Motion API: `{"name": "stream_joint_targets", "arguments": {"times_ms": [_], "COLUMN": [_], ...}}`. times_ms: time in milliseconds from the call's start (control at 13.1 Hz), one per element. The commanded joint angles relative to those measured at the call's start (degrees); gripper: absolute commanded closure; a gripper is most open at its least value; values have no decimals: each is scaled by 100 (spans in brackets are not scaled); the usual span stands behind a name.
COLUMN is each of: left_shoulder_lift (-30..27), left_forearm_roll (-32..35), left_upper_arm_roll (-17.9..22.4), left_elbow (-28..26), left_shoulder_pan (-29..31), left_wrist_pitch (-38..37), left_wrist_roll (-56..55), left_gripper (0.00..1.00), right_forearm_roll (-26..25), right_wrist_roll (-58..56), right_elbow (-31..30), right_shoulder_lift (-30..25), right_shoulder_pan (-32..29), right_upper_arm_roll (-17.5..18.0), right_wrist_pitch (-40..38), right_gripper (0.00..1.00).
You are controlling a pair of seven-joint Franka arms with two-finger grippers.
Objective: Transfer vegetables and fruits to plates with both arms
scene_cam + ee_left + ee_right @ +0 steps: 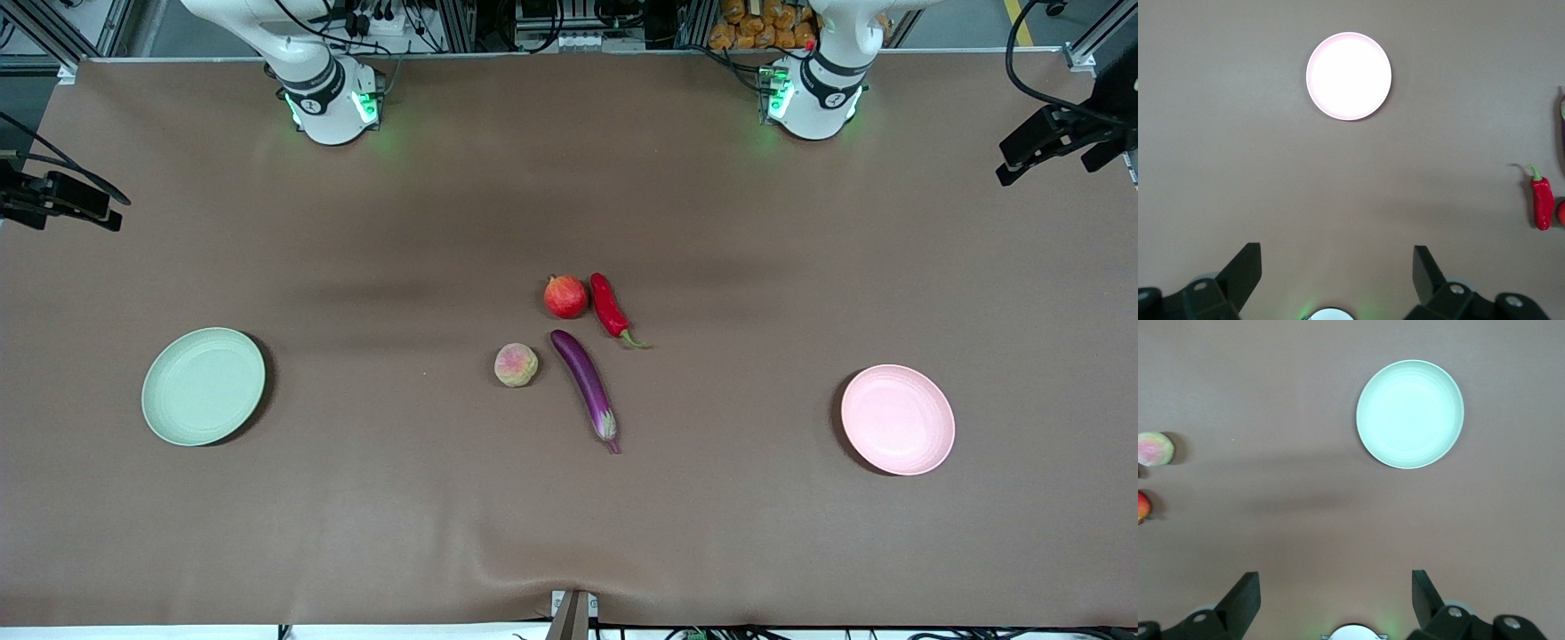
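A red pomegranate (566, 296), a red chili pepper (610, 308), a purple eggplant (585, 382) and a pink-and-yellow peach (516, 364) lie close together mid-table. A pale green plate (204, 386) sits toward the right arm's end, a pale pink plate (898, 419) toward the left arm's end. Both arms wait raised above their bases; the grippers are at the side edges of the front view. The left gripper (1337, 267) is open and empty, high over bare table, with the pink plate (1349, 76) and chili (1541, 202) in view. The right gripper (1336, 590) is open and empty, seeing the green plate (1410, 414) and peach (1155, 449).
The brown table mat (356, 516) spans the whole surface. Black grippers hang at both table ends. The arm bases (333, 102) glow green along the edge farthest from the front camera.
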Motion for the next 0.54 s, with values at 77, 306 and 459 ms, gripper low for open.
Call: {"name": "stream_joint_targets", "arguments": {"times_ms": [77,306,459], "left_shoulder_lift": [267,347,347], "left_forearm_roll": [-140,-140,-140], "left_upper_arm_roll": [76,76,76], "left_elbow": [447,572,572], "left_shoulder_pan": [11,20,20], "left_wrist_pitch": [-274,-494,-618], "left_wrist_roll": [236,245,253], "left_gripper": [0,0,0], "right_forearm_roll": [182,182,173], "right_wrist_roll": [106,106,115], "right_elbow": [-89,-89,-89], "right_shoulder_lift": [-97,-80,-71], "right_shoulder_pan": [-46,-38,-29], "right_upper_arm_roll": [37,37,37], "right_wrist_pitch": [97,62,27], "right_gripper": [0,0,0]}}
